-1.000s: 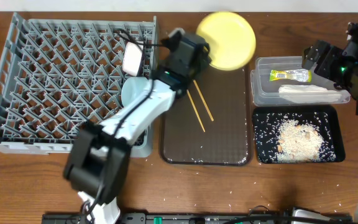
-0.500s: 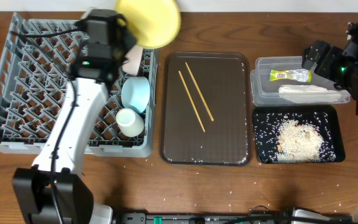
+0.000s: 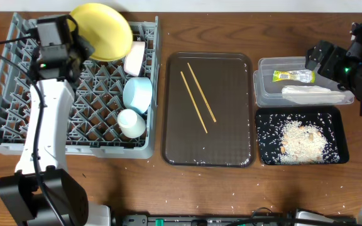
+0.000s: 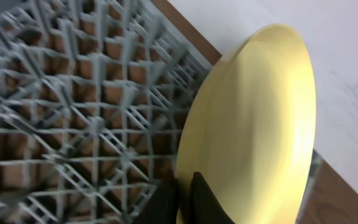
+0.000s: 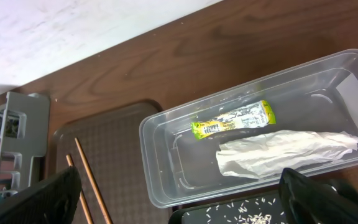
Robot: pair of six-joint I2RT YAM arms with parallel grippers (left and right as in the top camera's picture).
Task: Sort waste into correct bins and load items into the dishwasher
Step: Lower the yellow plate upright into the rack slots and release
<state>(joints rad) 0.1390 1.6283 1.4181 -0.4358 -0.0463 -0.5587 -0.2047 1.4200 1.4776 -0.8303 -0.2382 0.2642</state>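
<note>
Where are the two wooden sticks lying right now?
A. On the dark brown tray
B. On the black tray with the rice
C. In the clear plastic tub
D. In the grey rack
A: the overhead view shows both chopsticks lying side by side at a slant on the dark brown tray, with neither hand near them.

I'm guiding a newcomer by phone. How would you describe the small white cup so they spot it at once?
Find the big grey dish rack on the left and follow its right-hand edge toward the robot. The small white cup sits there, right beside the light blue bowl. It is the smaller of the two, and white, not blue.
</note>
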